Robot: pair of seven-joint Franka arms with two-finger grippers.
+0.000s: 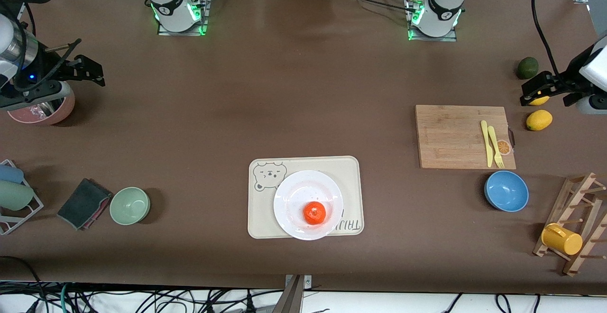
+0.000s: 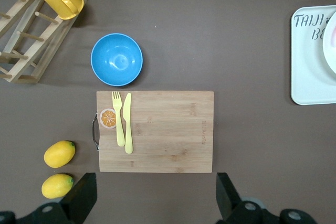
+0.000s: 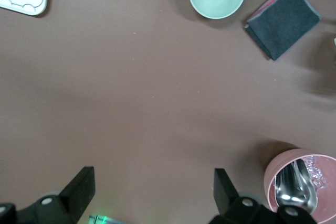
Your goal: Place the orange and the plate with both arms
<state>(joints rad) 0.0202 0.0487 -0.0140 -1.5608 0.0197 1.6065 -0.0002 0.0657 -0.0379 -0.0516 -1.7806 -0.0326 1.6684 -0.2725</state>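
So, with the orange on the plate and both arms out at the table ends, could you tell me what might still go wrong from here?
The orange sits only slightly off-centre on the plate, toward the side nearer the front camera; a knock could roll it off. The plate overhangs the tray edge on that same side, so it may rock. The open left gripper hangs over the lemons, and the open right gripper beside the pink bowl; moving low, either could clip them.
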